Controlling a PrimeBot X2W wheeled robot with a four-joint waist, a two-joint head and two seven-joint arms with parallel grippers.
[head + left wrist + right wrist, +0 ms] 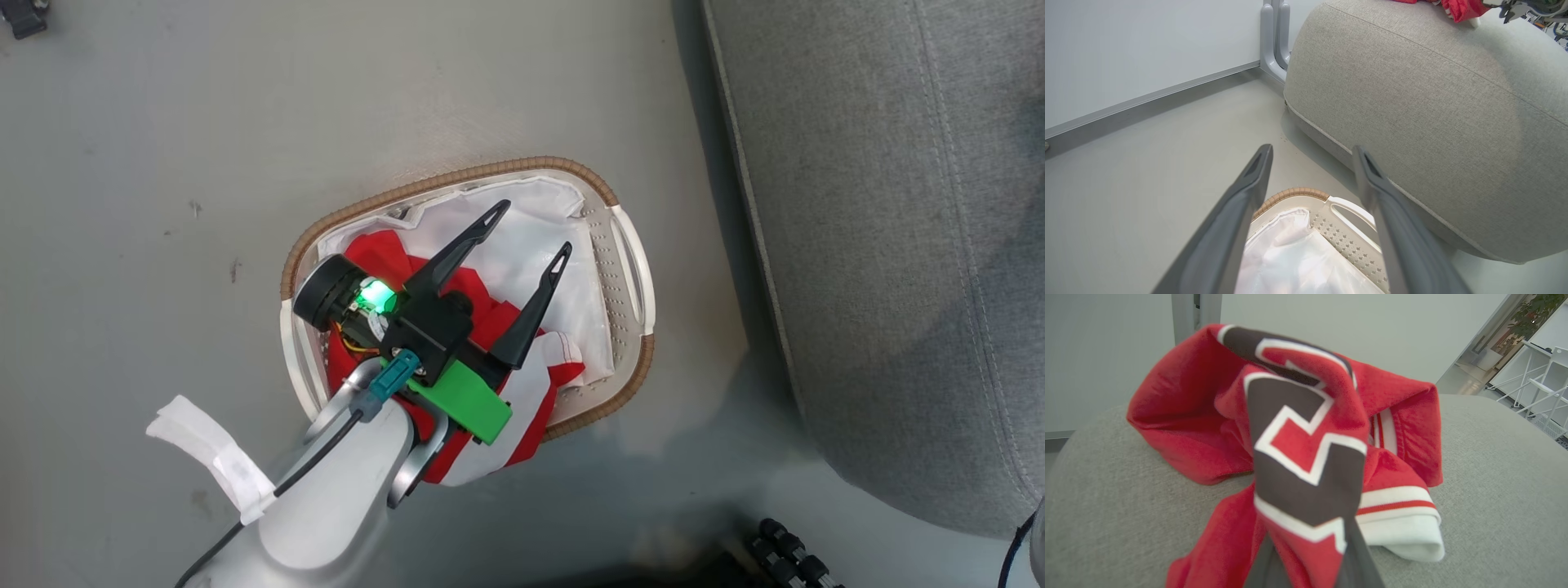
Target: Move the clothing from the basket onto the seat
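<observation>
Centre frame, the left hand [531, 229] hovers wide open and empty, hiding part of the red clothing [384, 253] in the basket [629, 269]. On the grey seat [1494, 477] the right hand [1310, 559], mostly covered by cloth, pinches another red garment [1306, 449].

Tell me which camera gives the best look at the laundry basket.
The head view: it looks down on the whole basket, with its liner and red clothing inside, though the left arm crosses it. The left wrist view catches one end between the fingers. The right wrist view faces a red garment on the seat.
</observation>
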